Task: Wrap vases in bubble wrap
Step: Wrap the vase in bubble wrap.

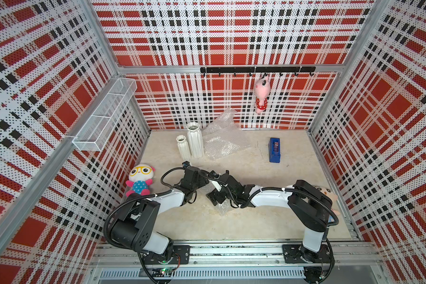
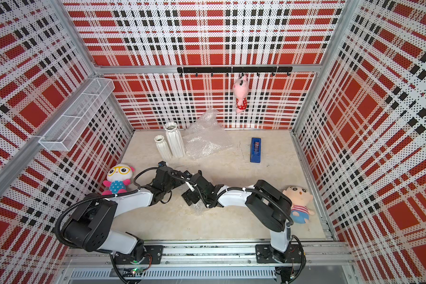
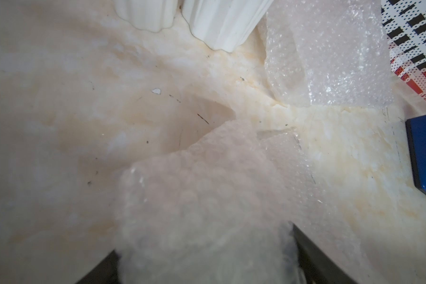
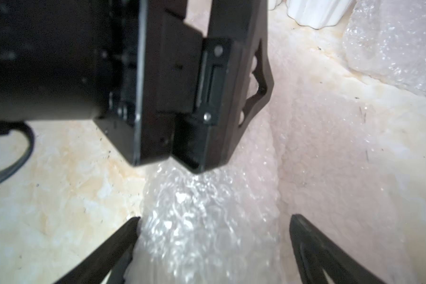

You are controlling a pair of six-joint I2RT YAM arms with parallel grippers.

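Looking at table centre: left gripper [image 3: 204,238] grips the bubble-wrap bundle [image 3: 194,184], jaws wide (contents too blurred to tell); right gripper [image 4: 215,217] gapes astride it. Arms hide most of it from above. Short vase [image 1: 183,147], tall vase [image 1: 195,141] upright near back wall.

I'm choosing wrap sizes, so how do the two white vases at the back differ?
The taller vase rises well above the short vase. The taller vase stands beside the bubble wrap sheet; the short vase stands just left of the taller one. Both are white, ribbed, upright and unwrapped.
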